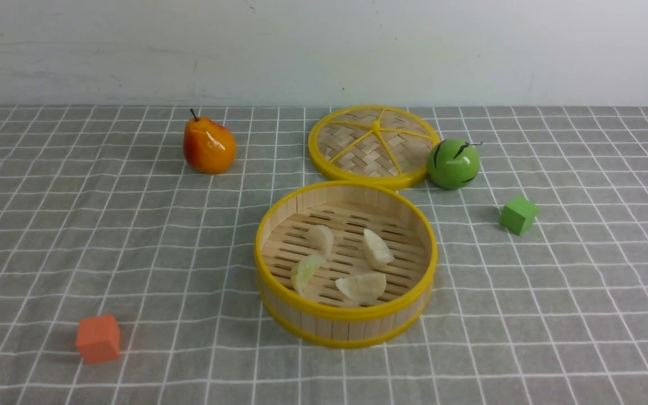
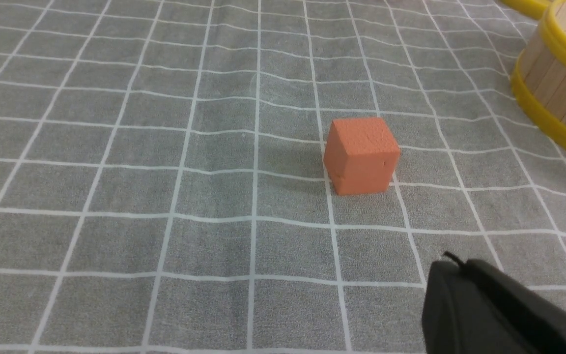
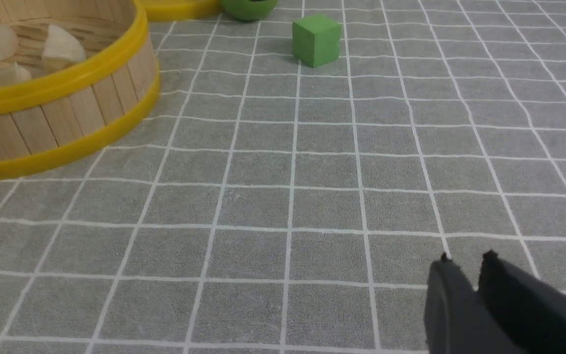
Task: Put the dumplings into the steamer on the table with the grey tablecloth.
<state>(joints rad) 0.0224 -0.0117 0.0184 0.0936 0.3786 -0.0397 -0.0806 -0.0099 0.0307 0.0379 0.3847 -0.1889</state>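
Lid [image 1: 352, 147] and green fruit [image 1: 453, 163] sit behind the steamer [image 1: 346, 320].

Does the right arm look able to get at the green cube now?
Probably yes: the right tool holds nothing, and only bare cloth lies between it and the green cube.

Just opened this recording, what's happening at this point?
Nobody is handling anything right now: neither the left gripper nor the right gripper holds an item. All four dumplings lie on the slatted floor of the steamer, so the placing looks done. The woven lid is off, lying just beyond the steamer. Around them on the grey tablecloth sit a pear, a round green fruit, an orange cube and a green cube.
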